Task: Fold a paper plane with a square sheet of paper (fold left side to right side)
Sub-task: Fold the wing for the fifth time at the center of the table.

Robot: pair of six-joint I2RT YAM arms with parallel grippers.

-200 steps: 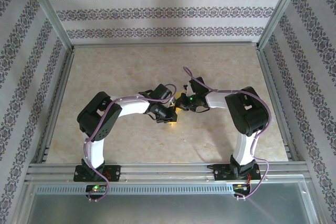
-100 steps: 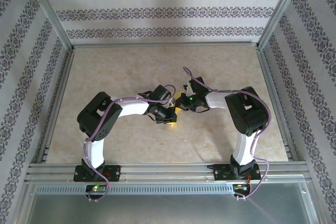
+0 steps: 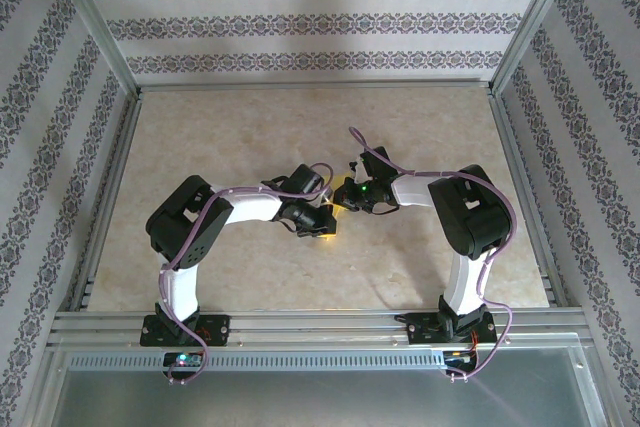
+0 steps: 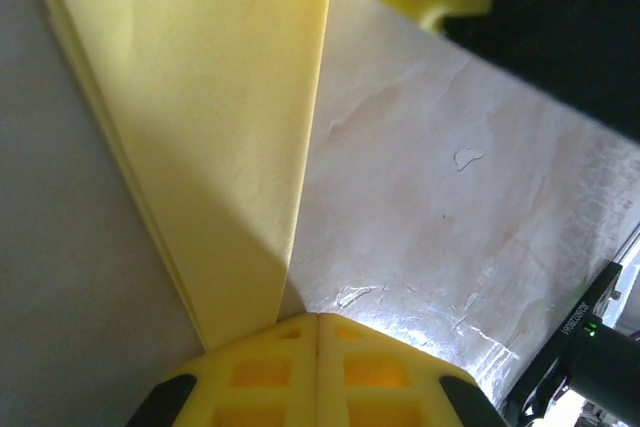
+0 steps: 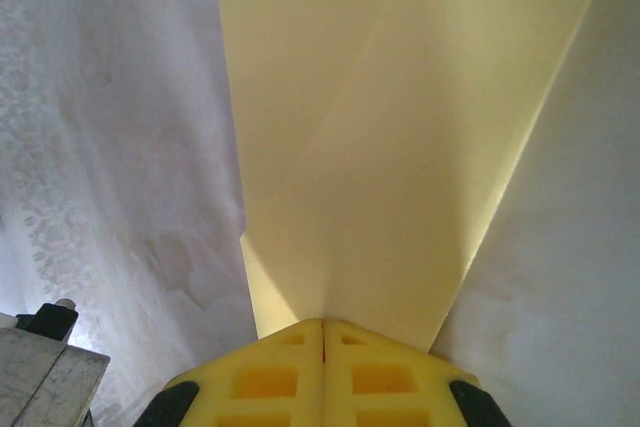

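The folded yellow paper sheet [image 5: 400, 147], flat at mid-desk [image 4: 450, 227], is pinched at opposite ends by the closed left pincer [image 4: 318, 332] and right pincer [image 5: 323, 332], seemingly to flatten its creases.

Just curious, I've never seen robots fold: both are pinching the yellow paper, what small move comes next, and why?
Probably the left tool should carry its pinched tip slightly frontward and left, away from the right tool: both are shut on the creased paper, and the fold runs roughly back to front.
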